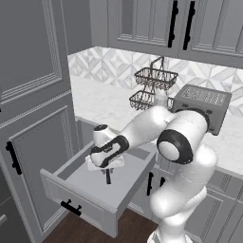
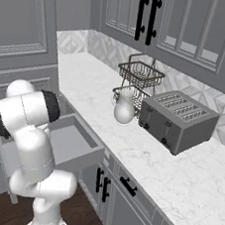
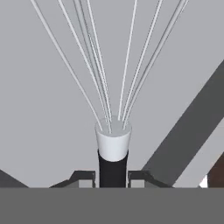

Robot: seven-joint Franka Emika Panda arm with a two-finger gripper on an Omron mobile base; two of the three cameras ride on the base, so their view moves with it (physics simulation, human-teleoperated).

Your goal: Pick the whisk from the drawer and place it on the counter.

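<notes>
So the counter [image 1: 109,107] runs long and marbled across the back, with a toaster [image 1: 201,107] and a two-tier wire basket [image 1: 152,88] sitting on it toward the right, plus a pale jug [image 2: 125,108] just in front of the basket. Grey wall cabinets [image 1: 156,21] hang above all that

Below the counter edge on the near left, the drawer [image 1: 76,192] is pulled wide open, black bar handle facing the room. The arm bends down from the right and the gripper [image 1: 108,174] is right down inside the drawer, over its floor

The whisk [image 3: 113,144] is in there too, and it's basically dead centre between the fingers. In the hand view the black handle sits straight between the two finger tips [image 3: 85,177], with the pale collar just past them and the wire loops fanning away from the hand. So the long axis runs in line with the gripper's reach, handle end toward the hand, wire head pointing away

The jaws look closed onto the handle from either side, touching or as good as. Can't really tell if the whisk is resting on the drawer floor or already a bit off it. Next move looks like a straight lift out, then over to the counter just behind
</notes>
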